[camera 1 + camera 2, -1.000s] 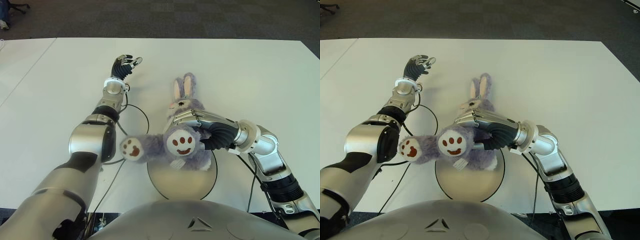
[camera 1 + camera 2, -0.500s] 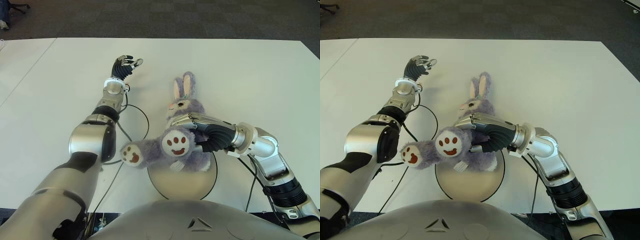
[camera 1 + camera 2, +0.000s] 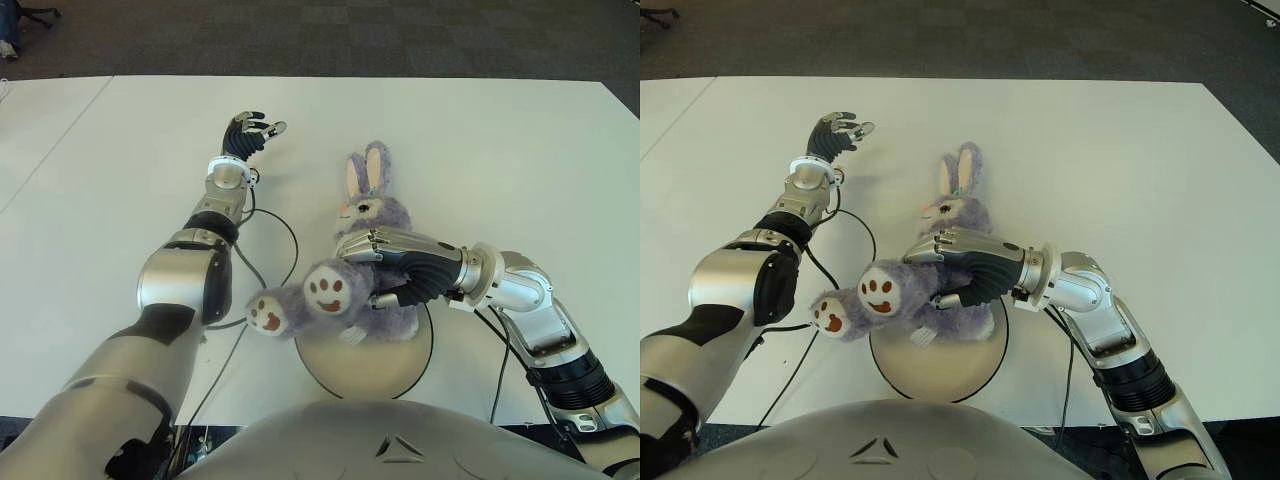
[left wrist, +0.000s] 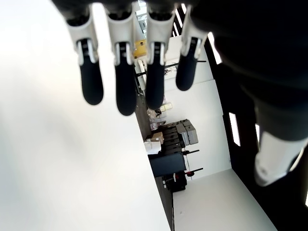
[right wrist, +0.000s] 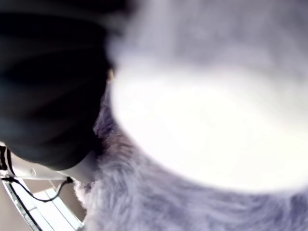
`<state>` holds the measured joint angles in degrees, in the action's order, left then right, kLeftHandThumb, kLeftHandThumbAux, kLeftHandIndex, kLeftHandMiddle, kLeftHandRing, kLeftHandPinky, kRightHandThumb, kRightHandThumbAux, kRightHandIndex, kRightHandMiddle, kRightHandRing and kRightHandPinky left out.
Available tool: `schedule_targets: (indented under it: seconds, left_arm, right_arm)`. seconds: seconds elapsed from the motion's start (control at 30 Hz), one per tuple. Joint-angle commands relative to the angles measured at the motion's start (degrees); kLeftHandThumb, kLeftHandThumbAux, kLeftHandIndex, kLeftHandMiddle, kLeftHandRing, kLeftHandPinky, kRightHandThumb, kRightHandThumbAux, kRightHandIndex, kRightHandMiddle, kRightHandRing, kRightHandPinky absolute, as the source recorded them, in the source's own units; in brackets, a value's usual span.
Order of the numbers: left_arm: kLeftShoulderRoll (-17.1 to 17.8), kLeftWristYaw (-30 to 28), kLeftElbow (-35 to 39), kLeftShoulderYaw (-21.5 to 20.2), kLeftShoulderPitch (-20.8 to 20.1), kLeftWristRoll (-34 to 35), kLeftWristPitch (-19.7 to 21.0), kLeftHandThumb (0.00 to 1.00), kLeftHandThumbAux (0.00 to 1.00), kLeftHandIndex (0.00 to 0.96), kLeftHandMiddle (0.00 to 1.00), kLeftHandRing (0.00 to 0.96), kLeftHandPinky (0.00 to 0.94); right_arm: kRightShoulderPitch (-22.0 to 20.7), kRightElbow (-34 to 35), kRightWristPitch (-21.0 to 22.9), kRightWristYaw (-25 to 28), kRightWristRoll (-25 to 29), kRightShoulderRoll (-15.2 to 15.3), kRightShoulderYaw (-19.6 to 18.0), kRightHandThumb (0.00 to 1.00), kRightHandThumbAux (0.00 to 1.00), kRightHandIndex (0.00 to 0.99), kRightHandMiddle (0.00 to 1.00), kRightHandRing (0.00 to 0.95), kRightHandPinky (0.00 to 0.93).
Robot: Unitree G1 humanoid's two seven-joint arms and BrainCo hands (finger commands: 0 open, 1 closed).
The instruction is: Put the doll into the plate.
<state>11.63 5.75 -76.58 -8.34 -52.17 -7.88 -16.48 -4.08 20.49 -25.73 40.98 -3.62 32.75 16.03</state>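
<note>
The doll [image 3: 372, 215] is a purple plush rabbit with long pink-lined ears and white foot soles with brown paw prints. It lies across the far rim of the round silver plate [image 3: 365, 362], head toward the table's far side, feet [image 3: 326, 291] sticking out past the plate's left edge. My right hand [image 3: 385, 272] is wrapped around its belly, fingers curled over the fur. The right wrist view is filled by purple and white fur [image 5: 202, 144]. My left hand [image 3: 250, 130] shows far out on the table's left, fingers spread, holding nothing.
A black cable [image 3: 280, 235] loops on the white table [image 3: 500, 150] between my left arm and the plate. Another cable [image 3: 500, 365] runs by my right forearm. Dark carpet lies beyond the table's far edge.
The doll's legs have dropped lower and swung left, and its body has settled closer to the plate. My right hand has shifted slightly left with it. The left hand has not moved.
</note>
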Motion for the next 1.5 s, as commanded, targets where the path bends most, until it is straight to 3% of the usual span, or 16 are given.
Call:
schedule_targets:
  seconds: [0.03, 0.43, 1.13, 1.23, 1.37, 1.5]
  left_arm:
    - [-0.1, -0.7, -0.6, -0.2, 0.9, 0.3, 1.1, 0.0, 0.671, 0.26, 0.329, 0.371, 0.383]
    - [0.1, -1.3, -0.7, 0.0, 0.9, 0.0, 1.7, 0.0, 0.674, 0.239, 0.314, 0.356, 0.367]
    - [0.1, -1.7, -0.7, 0.1, 1.0, 0.0, 2.3, 0.0, 0.655, 0.227, 0.297, 0.341, 0.372]
    - [0.0, -1.7, -0.7, 0.2, 1.0, -0.1, 2.5, 0.0, 0.643, 0.221, 0.292, 0.332, 0.346]
    - [-0.1, -1.6, -0.7, 0.5, 1.0, -0.3, 2.9, 0.0, 0.635, 0.218, 0.287, 0.329, 0.358]
    - [0.0, -1.8, -0.7, 0.7, 1.0, -0.4, 3.1, 0.0, 0.631, 0.218, 0.286, 0.33, 0.364]
  right_arm:
    - [0.0, -0.9, 2.2, 0.9, -4.9, 2.1, 0.7, 0.119, 0.406, 0.009, 0.01, 0.01, 0.012]
    - [0.1, -2.4, -2.8, -3.4, -11.9, 2.7, 0.1, 0.086, 0.307, 0.0, 0.0, 0.0, 0.0]
    - [-4.0, -10.6, -5.7, -5.7, -12.8, 1.9, 2.4, 0.097, 0.278, 0.0, 0.0, 0.0, 0.0]
    - [-6.0, -12.9, -5.5, -5.5, -12.9, 1.6, 2.8, 0.119, 0.285, 0.0, 0.0, 0.0, 0.0]
    - [-12.7, -19.4, -4.5, -4.8, -13.6, 1.0, 3.3, 0.144, 0.3, 0.0, 0.0, 0.0, 0.0]
    - [-16.6, -25.4, -5.6, -7.2, -16.3, -0.1, 3.8, 0.149, 0.305, 0.0, 0.0, 0.0, 0.0]
